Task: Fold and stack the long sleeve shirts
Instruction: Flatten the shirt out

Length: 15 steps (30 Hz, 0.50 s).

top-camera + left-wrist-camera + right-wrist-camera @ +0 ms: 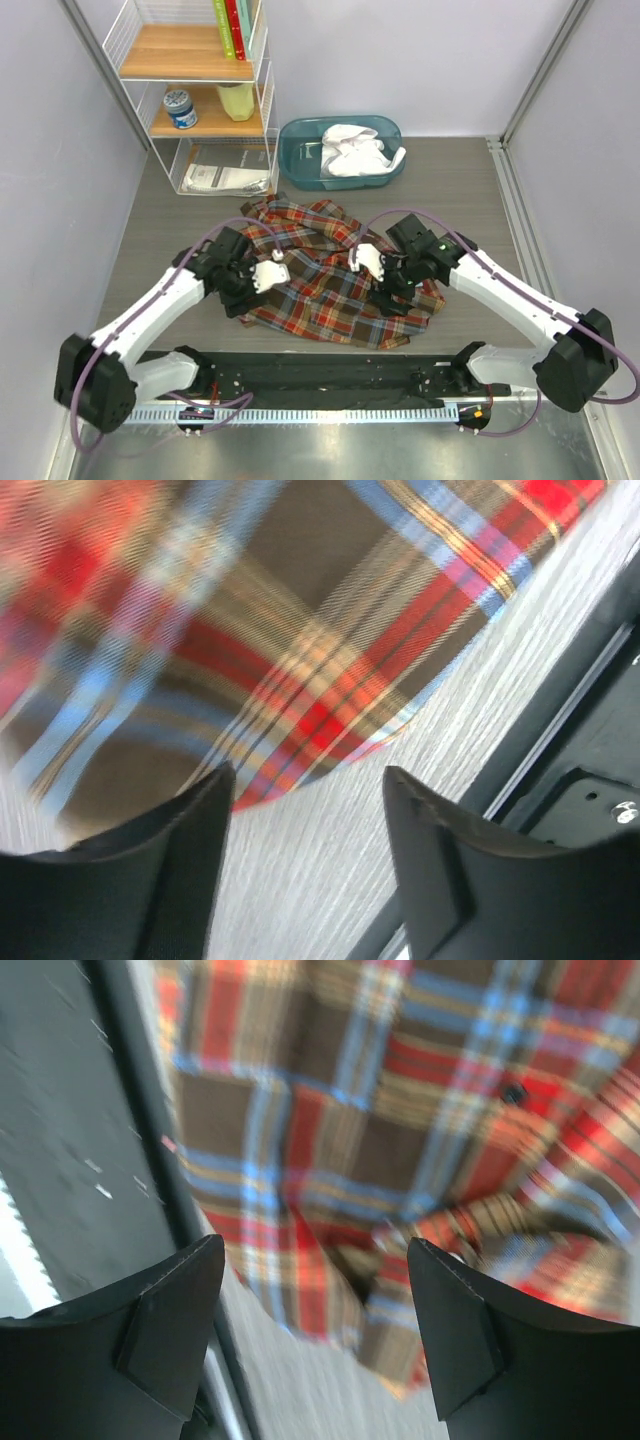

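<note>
Symmetrically, left arm [150,310], right arm [510,290] bent inward over plaid shirt [330,295], left tool [305,810], right tool [315,1280] both apart

Left wrist: plaid shirt [330,680] blurred at upper left, cut off at top and left edges. Right wrist: same blur, cropped on top and right. Top view: white shirt [355,152] bunched in bin [300,160], shape unreadable; books [232,25] cropped at top edge.
</note>
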Motion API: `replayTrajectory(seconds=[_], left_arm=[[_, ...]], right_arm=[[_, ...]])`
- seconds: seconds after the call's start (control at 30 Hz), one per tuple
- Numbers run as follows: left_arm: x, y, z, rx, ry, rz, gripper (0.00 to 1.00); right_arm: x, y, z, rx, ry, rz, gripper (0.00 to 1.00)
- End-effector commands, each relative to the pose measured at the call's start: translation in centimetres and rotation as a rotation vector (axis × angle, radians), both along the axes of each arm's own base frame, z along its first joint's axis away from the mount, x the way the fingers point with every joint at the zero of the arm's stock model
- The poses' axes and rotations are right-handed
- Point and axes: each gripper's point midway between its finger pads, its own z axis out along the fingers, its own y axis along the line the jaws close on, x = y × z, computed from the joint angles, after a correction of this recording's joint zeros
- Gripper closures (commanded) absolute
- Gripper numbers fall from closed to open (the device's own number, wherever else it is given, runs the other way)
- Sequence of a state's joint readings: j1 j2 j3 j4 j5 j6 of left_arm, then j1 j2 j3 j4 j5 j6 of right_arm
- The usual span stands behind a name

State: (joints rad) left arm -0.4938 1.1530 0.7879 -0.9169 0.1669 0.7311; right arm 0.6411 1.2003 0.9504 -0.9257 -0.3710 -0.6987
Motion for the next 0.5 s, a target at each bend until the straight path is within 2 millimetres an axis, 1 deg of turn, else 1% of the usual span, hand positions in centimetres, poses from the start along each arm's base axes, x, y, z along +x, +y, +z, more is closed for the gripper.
replayTrajectory(seconds=[0.0, 0.03, 0.07, 0.1, 0.13, 0.17, 0.2, 0.23, 0.27, 0.3, 0.37, 0.43, 0.47], left_arm=[[2.0, 0.5, 3.7, -0.151, -0.074, 0.190, 0.29], [3.0, 1.8, 4.4, -0.175, -0.082, 0.270, 0.27], [3.1, 2.4, 4.5, -0.189, -0.060, 0.308, 0.26], [3.5, 2.8, 4.3, -0.206, -0.029, 0.343, 0.25], [4.4, 4.2, 4.8, -0.216, -0.033, 0.413, 0.25], [4.5, 4.7, 4.7, -0.218, -0.012, 0.439, 0.24], [4.8, 5.0, 4.7, -0.227, -0.004, 0.464, 0.23], [5.4, 5.8, 4.6, -0.230, 0.008, 0.503, 0.23], [5.6, 5.8, 4.5, -0.233, 0.016, 0.507, 0.22], [6.0, 6.6, 4.4, -0.232, 0.014, 0.541, 0.21], [6.3, 7.1, 3.4, -0.202, 0.048, 0.545, 0.21], [6.5, 7.5, 2.5, -0.180, 0.061, 0.551, 0.20], [6.6, 7.5, 1.9, -0.175, 0.076, 0.546, 0.22]], right_arm=[[-0.5, 5.1, 1.4, 0.203, 0.099, -0.011, 0.21], [-0.3, 5.7, 0.9, 0.199, 0.118, -0.017, 0.21], [0.4, 6.8, 1.3, 0.228, 0.110, -0.028, 0.21], [0.6, 7.4, 1.2, 0.234, 0.117, -0.025, 0.23], [0.5, 8.2, 0.3, 0.216, 0.141, -0.015, 0.23], [1.0, 9.1, 0.4, 0.230, 0.130, -0.016, 0.24], [1.0, 9.6, -0.1, 0.223, 0.141, -0.013, 0.25], [0.7, 10.2, -1.2, 0.200, 0.168, -0.001, 0.26], [0.8, 10.9, -1.4, 0.202, 0.169, 0.006, 0.26], [0.8, 11.2, -1.8, 0.199, 0.184, -0.008, 0.26], [1.0, 12.1, -2.8, 0.191, 0.186, -0.013, 0.26], [1.8, 12.1, -3.8, 0.166, 0.172, -0.043, 0.25], [2.0, 12.1, -4.3, 0.153, 0.168, -0.050, 0.25]])
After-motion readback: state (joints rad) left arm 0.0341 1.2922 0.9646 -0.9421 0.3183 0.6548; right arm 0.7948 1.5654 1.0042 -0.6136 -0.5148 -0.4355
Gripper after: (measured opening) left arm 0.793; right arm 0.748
